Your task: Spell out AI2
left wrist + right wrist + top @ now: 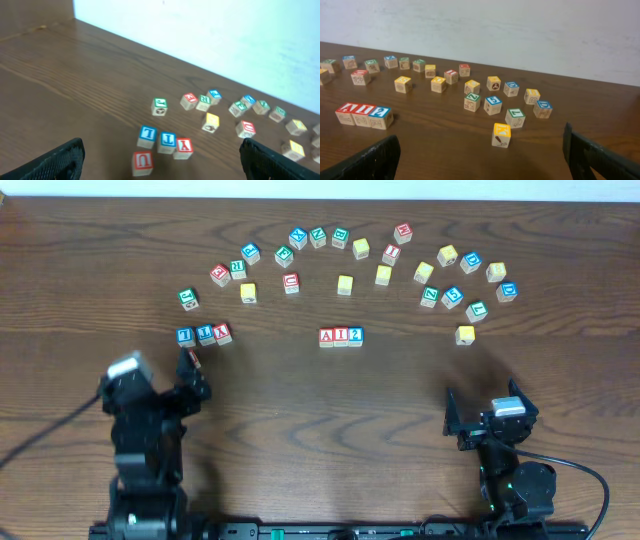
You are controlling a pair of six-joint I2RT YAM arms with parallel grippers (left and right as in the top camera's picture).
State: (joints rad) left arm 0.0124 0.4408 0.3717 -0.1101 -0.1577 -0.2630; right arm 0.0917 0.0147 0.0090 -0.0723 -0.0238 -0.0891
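Three blocks reading A, I, 2 point(341, 336) stand touching in a row at the table's middle; the row also shows at the left of the right wrist view point(364, 115). My left gripper point(150, 385) is open and empty at the front left. A red U block point(142, 163) lies on the table between its fingers and a little ahead, touching neither. My right gripper point(488, 415) is open and empty at the front right, well back from a yellow block point(501, 135).
A row of blue I, blue T and red Y blocks point(203, 334) sits just beyond the U block. Several more letter blocks form an arc across the back point(345, 255). A lone yellow block point(465, 334) lies right of the row.
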